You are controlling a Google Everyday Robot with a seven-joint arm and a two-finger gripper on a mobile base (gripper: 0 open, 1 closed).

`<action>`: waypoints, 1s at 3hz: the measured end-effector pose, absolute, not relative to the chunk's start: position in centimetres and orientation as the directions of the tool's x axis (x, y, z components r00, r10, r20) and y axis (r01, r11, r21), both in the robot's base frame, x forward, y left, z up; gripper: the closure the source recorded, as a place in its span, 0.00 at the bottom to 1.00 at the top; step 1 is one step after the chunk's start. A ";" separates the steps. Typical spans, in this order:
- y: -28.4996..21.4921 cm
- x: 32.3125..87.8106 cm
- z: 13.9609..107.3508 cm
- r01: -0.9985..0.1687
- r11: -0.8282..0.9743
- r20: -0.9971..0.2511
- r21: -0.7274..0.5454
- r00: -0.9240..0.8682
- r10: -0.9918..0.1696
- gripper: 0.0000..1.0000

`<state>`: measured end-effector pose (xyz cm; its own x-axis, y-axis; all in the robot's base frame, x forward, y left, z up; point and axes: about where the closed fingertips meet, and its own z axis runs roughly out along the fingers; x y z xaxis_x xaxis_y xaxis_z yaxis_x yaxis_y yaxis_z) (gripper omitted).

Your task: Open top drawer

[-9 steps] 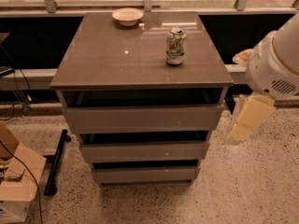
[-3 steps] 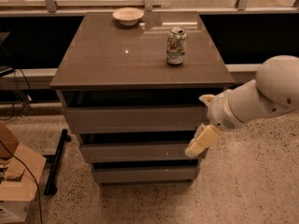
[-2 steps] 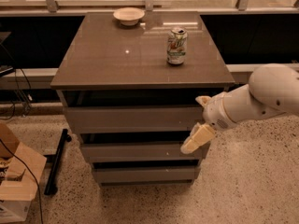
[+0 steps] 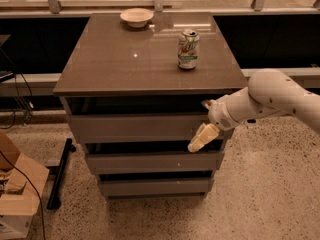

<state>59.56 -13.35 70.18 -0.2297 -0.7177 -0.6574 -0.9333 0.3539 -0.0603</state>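
The top drawer (image 4: 135, 128) is the uppermost of three stacked drawers in a grey-brown cabinet, with a flat handleless front and a dark gap above it under the cabinet top. My gripper (image 4: 201, 138) reaches in from the right on a white arm (image 4: 270, 96). It sits at the right end of the top drawer's front, over its lower edge and the dark gap beneath. I cannot tell whether it touches the panel.
A green soda can (image 4: 188, 49) and a pale bowl (image 4: 136, 17) stand on the cabinet top (image 4: 125, 64). Two narrower drawers (image 4: 150, 161) lie below. A cardboard box (image 4: 17, 194) and a black bar (image 4: 60, 171) are on the floor at left. A dark ledge runs behind.
My arm has swung in from the right side of the cabinet, and the gripper has moved left and well down to the right end of the top drawer's front. The drawer looks unmoved.
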 end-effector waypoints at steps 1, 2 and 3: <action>-13.0 63.4 67.7 -0.943 0.331 -0.643 -0.043 -0.227 -0.731 0.00; -13.1 63.7 66.2 -0.948 0.315 -0.610 -0.030 -0.233 -0.758 0.27; -13.1 63.7 66.2 -0.949 0.315 -0.609 -0.030 -0.233 -0.758 0.50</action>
<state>63.72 -13.09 66.20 -0.2328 -0.7578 -0.6095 -0.9486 0.3152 -0.0296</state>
